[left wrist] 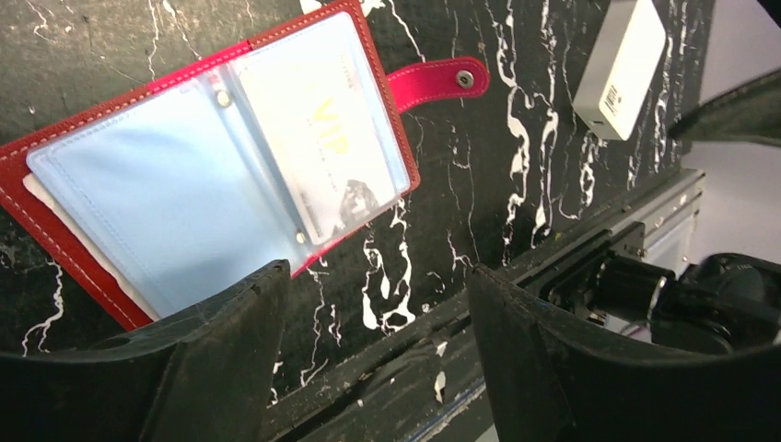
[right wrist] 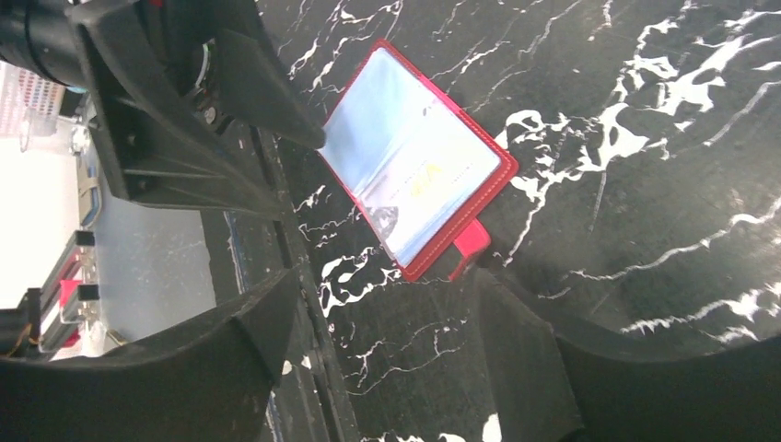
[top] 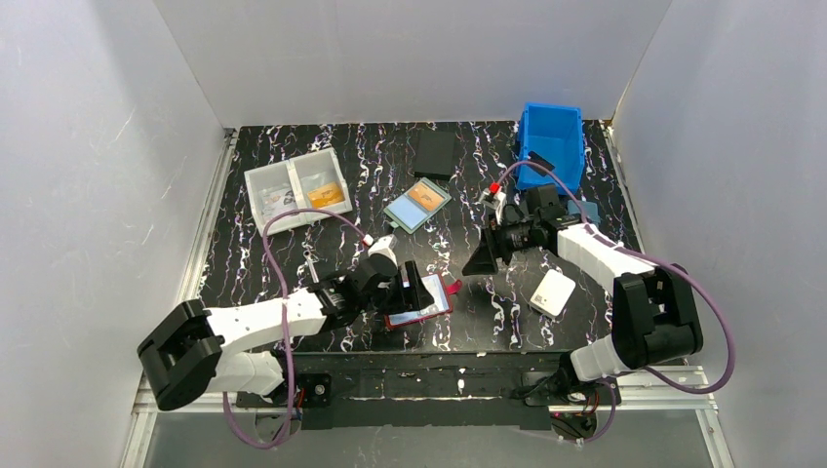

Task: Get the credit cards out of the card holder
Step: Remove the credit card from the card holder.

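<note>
Plastic sleeves are worrying me most: the credit cards are sitting snug inside them, so a pinch may be catching sleeve and card together and dragging the whole card holder along the desk. My left jaws are hovering open and empty over its nearer side. The holder is lying spread flat close to the desk's near edge, about midway along. Its red border is showing, its light-blue pages are glaring, one pale card marked VIP is facing up, and the snap tab is sticking out. My right jaws are hanging open and empty, apart from it.
</note>
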`<state>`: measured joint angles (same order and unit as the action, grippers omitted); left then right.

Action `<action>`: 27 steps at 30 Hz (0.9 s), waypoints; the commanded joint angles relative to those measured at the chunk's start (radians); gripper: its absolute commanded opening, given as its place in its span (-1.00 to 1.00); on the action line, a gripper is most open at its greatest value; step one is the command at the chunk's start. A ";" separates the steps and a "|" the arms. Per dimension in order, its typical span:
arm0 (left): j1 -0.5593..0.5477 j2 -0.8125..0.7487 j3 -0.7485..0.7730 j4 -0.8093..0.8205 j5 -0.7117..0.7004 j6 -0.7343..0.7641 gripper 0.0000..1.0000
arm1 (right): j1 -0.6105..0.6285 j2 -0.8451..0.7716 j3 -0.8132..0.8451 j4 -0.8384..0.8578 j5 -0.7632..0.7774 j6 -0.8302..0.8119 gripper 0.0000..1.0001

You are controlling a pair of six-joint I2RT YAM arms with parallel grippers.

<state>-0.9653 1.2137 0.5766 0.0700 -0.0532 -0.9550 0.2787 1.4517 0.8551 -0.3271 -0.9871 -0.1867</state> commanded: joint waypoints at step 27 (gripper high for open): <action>-0.004 0.234 0.045 0.025 -0.033 0.036 -0.20 | 0.340 0.279 0.034 0.141 0.336 0.236 -0.22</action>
<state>-0.9653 1.4322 0.6212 0.0765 -0.1024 -0.9398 0.6155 1.6962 0.8627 -0.2070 -0.6666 0.0364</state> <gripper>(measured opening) 0.389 0.368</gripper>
